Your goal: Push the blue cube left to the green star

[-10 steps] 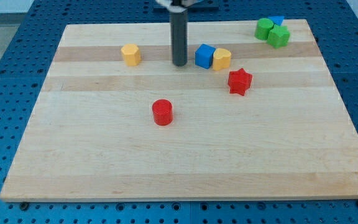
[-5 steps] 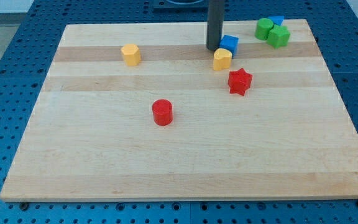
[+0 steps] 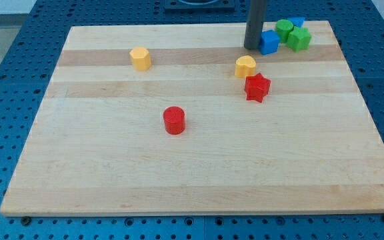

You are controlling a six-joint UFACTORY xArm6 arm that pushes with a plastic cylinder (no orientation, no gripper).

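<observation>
The blue cube [image 3: 269,41] sits near the view's top right of the wooden board. My tip [image 3: 253,47] touches its left side. Right of the cube are two green blocks: a round green one [image 3: 284,29] that the cube nearly touches, and a green star-like block [image 3: 299,39] just beyond. A second small blue block [image 3: 298,22] peeks out behind the green ones.
A yellow block [image 3: 245,66] lies below my tip, with a red star [image 3: 257,87] just under it. Another yellow block [image 3: 139,58] is at the upper left. A red cylinder [image 3: 174,120] stands near the middle. The board's top edge [image 3: 179,27] is close behind my tip.
My tip has moved right and up, pushing the blue cube from beside the yellow block to next to the green blocks. The yellow block shifted slightly.
</observation>
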